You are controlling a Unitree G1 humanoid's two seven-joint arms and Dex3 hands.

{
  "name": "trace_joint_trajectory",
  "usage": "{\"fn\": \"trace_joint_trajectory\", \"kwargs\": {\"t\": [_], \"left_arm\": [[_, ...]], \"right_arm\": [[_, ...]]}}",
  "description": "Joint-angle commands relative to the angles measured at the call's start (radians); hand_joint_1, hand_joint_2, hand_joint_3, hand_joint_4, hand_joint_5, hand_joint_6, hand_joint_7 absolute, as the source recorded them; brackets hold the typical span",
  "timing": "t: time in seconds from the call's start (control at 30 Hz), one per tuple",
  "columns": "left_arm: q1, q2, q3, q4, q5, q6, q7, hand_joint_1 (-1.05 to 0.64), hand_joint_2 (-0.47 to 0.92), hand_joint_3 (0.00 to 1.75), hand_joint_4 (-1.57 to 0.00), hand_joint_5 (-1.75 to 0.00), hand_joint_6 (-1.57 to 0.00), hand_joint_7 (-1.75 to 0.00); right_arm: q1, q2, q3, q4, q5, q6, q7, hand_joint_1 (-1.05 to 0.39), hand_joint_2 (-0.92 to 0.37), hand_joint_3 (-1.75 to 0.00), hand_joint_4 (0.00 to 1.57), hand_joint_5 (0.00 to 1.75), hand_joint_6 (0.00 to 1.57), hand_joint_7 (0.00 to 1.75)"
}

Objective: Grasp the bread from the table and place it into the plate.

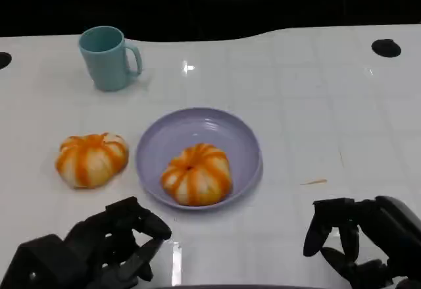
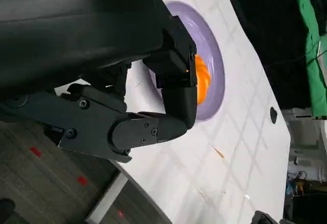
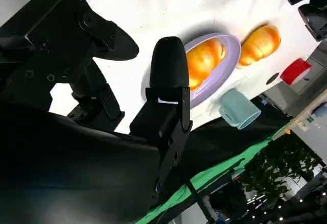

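I see one bread (image 1: 197, 174) sitting in the purple plate (image 1: 227, 131), near its front edge, at about 6 o'clock inside it. A second bread (image 1: 91, 159) sits on the white table (image 1: 316, 105) just beside the plate, at its 9 o'clock. A blue-green cup (image 1: 105, 57) stands upright at about 11 o'clock from the plate, well apart from it. My left hand (image 1: 108, 246) hangs low at 7 o'clock from the plate, fingers closed and holding nothing. My right hand (image 1: 358, 239) is at 4 o'clock, fingers curved and closed, also holding nothing. A tiny orange crumb (image 1: 314, 182) lies on the table between the plate and my right hand.
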Motion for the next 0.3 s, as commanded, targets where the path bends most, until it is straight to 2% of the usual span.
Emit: {"fn": "trace_joint_trajectory", "kwargs": {"t": [0.03, 0.23, 0.3], "left_arm": [[-0.006, 0.009, 0.002, 0.007, 0.001, -0.011, -0.004, -0.39, 0.92, 0.45, -0.62, -1.75, -0.58, -1.34], [-0.004, 0.009, 0.002, -0.002, 0.000, 0.000, -0.002, -0.39, 0.92, 0.46, -0.62, -1.75, -0.59, -1.34], [-0.003, 0.009, 0.002, -0.005, -0.001, 0.000, -0.002, -0.39, 0.92, 0.46, -0.62, -1.75, -0.58, -1.34]], "right_arm": [[-0.009, -0.003, -0.005, 0.002, 0.014, 0.001, -0.001, 0.00, -0.26, -1.27, 0.95, 1.75, 0.92, 1.23], [-0.006, -0.002, -0.003, -0.019, 0.015, 0.024, 0.009, 0.00, -0.25, -1.30, 0.97, 1.75, 0.92, 1.23], [-0.007, -0.002, -0.003, -0.010, 0.012, 0.009, 0.003, 0.00, -0.25, -1.30, 0.97, 1.75, 0.92, 1.23]]}}
